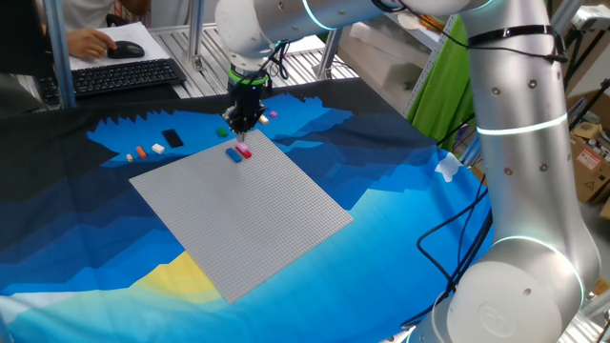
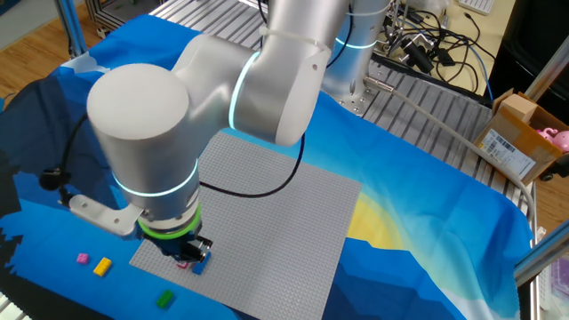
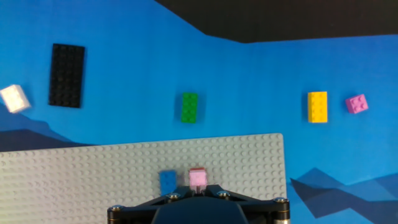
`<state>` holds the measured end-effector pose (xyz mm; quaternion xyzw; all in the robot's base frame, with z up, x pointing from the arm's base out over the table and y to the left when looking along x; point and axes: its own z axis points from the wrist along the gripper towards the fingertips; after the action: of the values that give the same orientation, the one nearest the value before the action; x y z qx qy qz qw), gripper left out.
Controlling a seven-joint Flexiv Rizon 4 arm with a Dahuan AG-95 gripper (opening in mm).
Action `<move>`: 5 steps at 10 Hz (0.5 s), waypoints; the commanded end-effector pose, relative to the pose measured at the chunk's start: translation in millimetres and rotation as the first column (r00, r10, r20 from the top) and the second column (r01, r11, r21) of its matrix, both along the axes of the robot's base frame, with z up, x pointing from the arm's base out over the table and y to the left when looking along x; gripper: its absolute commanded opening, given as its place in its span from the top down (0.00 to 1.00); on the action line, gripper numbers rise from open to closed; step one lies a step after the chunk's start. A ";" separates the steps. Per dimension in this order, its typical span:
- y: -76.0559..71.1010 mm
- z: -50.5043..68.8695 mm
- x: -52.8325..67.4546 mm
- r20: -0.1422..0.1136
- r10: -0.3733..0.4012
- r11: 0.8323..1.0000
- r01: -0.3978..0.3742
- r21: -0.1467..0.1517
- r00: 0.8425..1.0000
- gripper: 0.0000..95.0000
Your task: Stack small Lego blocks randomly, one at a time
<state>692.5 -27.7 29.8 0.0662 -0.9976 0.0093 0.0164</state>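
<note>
While the gripper (image 1: 246, 124) hangs with jaws together and apparently empty above the grey baseplate's (image 1: 248, 205) far corner, a pink brick (image 3: 198, 177) and a blue brick (image 3: 168, 182) sit side by side on that corner, directly below the fingers. Just off the baseplate's edge lie a green brick (image 3: 189, 107), yellow brick (image 3: 318, 106), small pink brick (image 3: 356, 103), white brick (image 3: 13, 98) and a black plate (image 3: 66, 75). Risk, as judged: closed fingertips clipping the seated pair on departure, knocking them loose.
</note>
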 end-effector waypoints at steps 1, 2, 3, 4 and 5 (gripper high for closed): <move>1.8 -2.8 -3.2 0.011 -0.001 1.000 0.001 0.000 1.000 1.00; 2.7 -6.2 -3.9 0.021 -0.004 1.000 0.004 0.000 1.000 1.00; 3.4 -8.8 -3.9 0.029 -0.003 1.000 0.003 0.000 1.000 1.00; 3.4 -8.5 -4.0 0.029 -0.003 1.000 0.003 0.000 1.000 1.00; 3.0 -6.3 -4.6 0.028 -0.001 1.000 0.001 0.000 1.000 1.00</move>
<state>688.0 -24.9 23.7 0.0665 -0.9977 0.0107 0.0028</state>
